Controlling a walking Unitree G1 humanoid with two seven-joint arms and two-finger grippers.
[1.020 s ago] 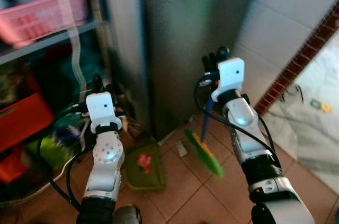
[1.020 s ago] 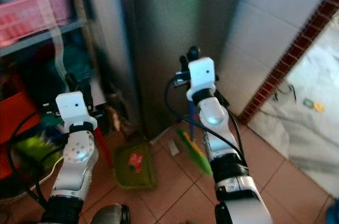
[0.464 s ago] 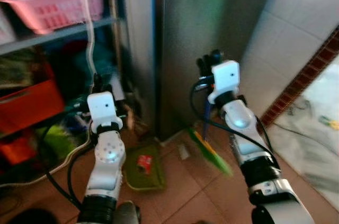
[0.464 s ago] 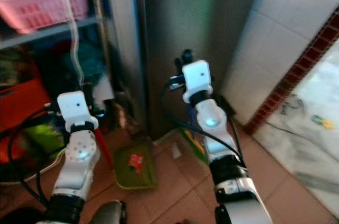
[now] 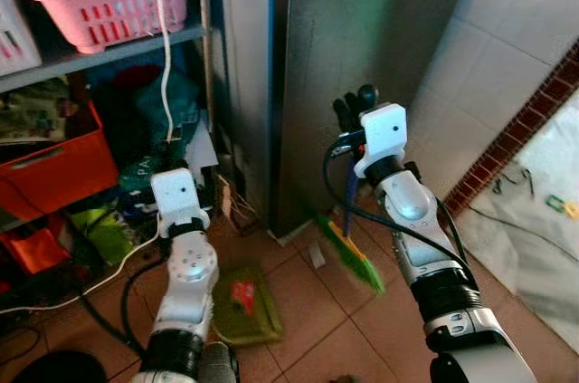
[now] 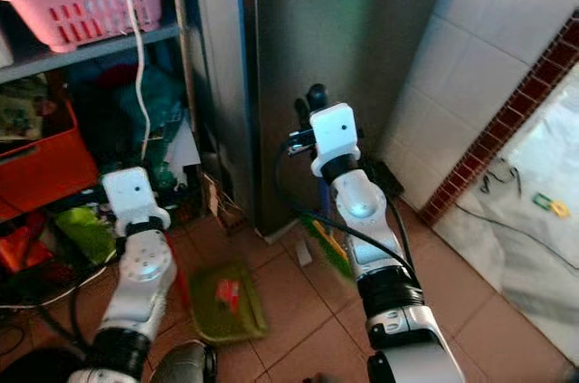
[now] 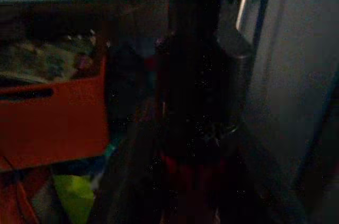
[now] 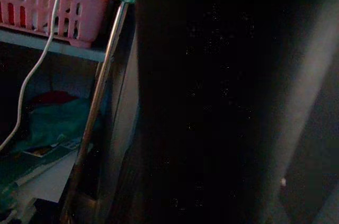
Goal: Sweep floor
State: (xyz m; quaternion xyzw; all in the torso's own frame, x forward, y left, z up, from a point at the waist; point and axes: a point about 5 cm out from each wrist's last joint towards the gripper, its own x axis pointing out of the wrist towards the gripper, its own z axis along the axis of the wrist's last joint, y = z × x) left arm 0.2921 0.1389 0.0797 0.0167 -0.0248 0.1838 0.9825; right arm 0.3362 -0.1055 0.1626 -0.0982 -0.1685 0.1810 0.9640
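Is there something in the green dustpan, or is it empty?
Not empty. The green dustpan lies flat on the floor tiles with a small red thing in it.

Little legible text

Apart from the letters "PA" on the teal bag, no lettering, label, brand or number could be read on anything in these views.

Two silver arms on show here, each built of rounded, glossy metallic segments joined by black collars. The left arm (image 5: 185, 265) carries a white, boxy camera housing at the wrist with a small dark lens dot, and black cables loop out beside it. The right arm (image 5: 412, 220) wears the same white box behind its jaws, lens dot facing up, with a thick black cable curling down along the forearm. Ahead of that box, the right gripper's (image 5: 353, 110) long black fingers end in rounded tips.
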